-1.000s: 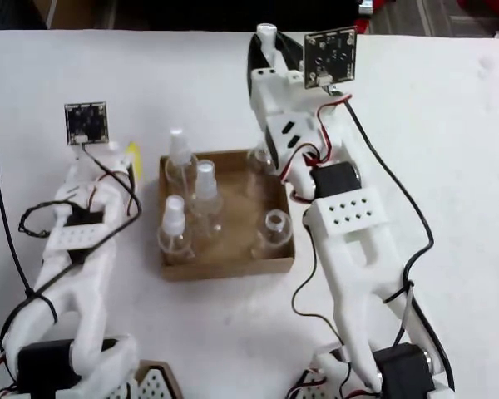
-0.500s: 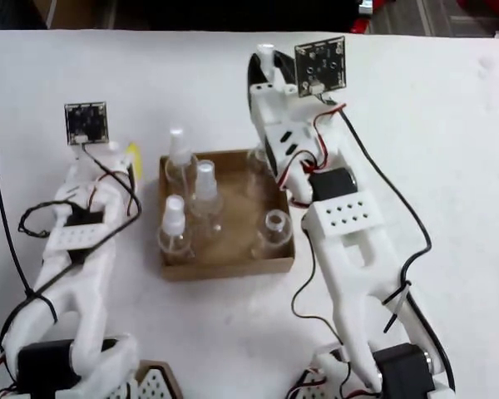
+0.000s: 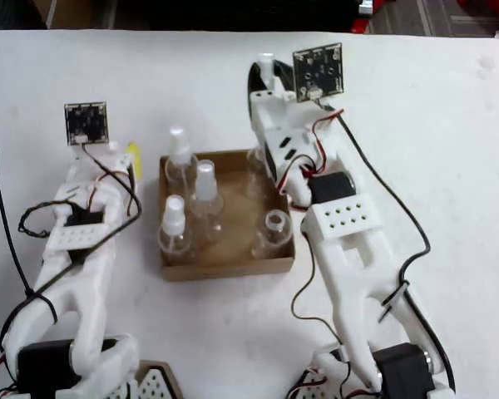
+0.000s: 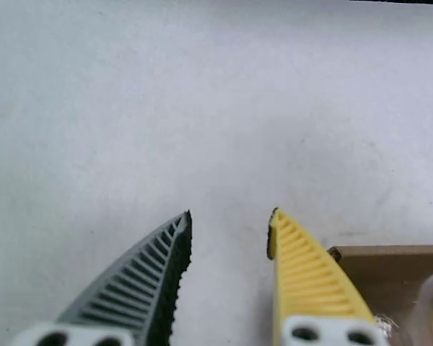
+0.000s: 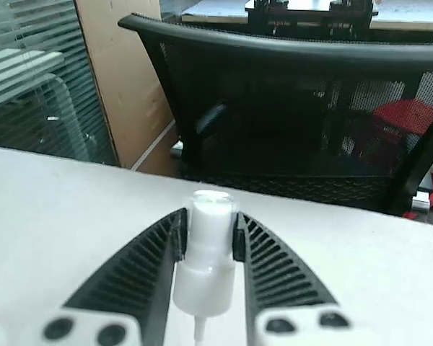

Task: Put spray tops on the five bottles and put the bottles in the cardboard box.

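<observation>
At the left of the high view my left jaws hang parted and empty over the bare desk (image 4: 202, 108), just beside a corner of the cardboard box (image 3: 224, 268). The box sits at the centre of the frame. Three capped bottles (image 3: 205, 189) stand in its left half, an open-necked bottle (image 3: 274, 231) stands at its lower right, and a fifth bottle (image 3: 255, 166) at its upper right is half hidden under my right arm. Beyond the box's far edge, my right jaws pinch a white spray top (image 5: 204, 259) by its sides, with its thin tube (image 5: 196, 333) hanging below. I judge the top light, hard and smooth – it could twist in a loose grip, so the ribbed collar is the place to hold it. The clear bottles look thin-walled and tippy – I'd steady one low on its body, gently.
</observation>
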You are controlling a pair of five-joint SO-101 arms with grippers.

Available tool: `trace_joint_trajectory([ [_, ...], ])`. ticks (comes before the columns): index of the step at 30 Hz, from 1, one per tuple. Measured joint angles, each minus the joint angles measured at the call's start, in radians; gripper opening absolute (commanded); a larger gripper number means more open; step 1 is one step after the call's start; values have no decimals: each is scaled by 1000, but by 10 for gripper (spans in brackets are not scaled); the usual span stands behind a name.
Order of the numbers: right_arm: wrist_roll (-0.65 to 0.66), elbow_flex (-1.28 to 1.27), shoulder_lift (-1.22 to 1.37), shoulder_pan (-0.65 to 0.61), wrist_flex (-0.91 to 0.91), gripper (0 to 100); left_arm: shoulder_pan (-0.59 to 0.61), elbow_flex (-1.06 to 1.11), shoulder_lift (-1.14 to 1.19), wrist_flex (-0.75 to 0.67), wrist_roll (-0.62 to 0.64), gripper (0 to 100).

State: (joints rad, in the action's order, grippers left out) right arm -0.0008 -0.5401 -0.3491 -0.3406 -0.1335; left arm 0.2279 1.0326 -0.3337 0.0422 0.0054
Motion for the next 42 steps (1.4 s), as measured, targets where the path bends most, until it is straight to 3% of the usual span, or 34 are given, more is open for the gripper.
trace_joint_trajectory([
  [19,0,-204,-173,0,0,17,0,0,0,0,0,166],
  [29,15,-359,-176,0,186,18,0,0,0,0,0,166],
  [42,91,-400,-176,-18,201,33,0,0,9,0,0,166],
])
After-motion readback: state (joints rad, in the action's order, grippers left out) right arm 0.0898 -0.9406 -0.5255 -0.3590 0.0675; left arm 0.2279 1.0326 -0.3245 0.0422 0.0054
